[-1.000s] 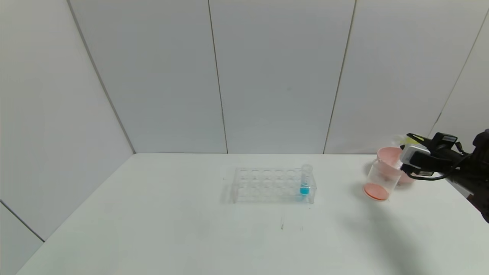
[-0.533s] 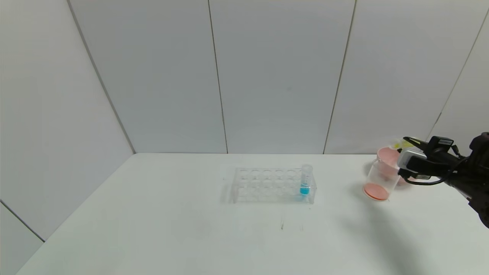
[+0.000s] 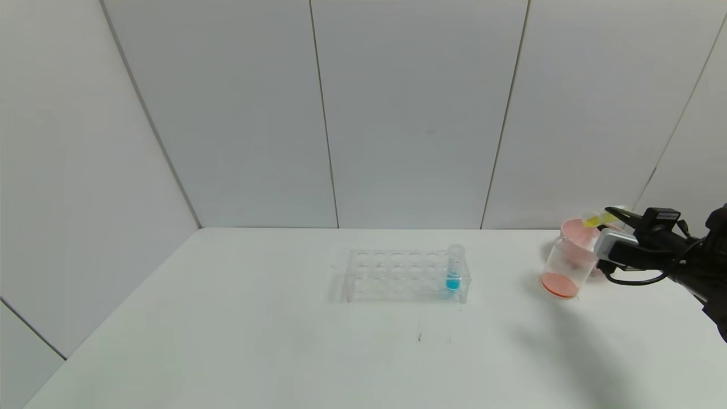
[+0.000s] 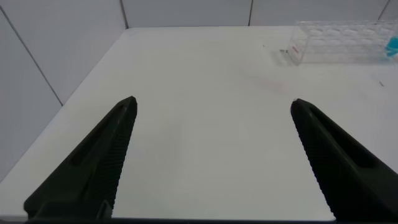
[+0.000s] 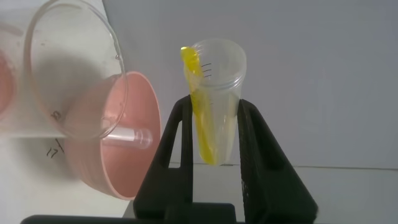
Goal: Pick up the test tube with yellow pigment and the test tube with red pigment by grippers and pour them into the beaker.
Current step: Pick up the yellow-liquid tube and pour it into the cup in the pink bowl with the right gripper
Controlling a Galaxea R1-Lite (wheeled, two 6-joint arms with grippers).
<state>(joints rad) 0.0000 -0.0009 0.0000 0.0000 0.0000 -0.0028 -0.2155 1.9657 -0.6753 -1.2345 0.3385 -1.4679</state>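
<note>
The right tool (image 3: 610, 216) is clenched on the yellow tube (image 5: 214, 102), held on its side above the beaker (image 3: 565, 267) at the desk's (image 3: 284, 341) right edge; yellow liquid runs along the tube toward its mouth. Part of the tube is hidden behind the tool in the head view. One beaker holds a red-orange layer. Touching it behind is one pink bowl (image 3: 576, 233) with an empty tube (image 5: 127, 137) lying inside. One rack (image 3: 406, 275) stands mid-desk with one blue tube (image 3: 453, 267). The right arm reaches in level from the right. The left tool (image 4: 211, 118) hangs released over the desk's left side.
</note>
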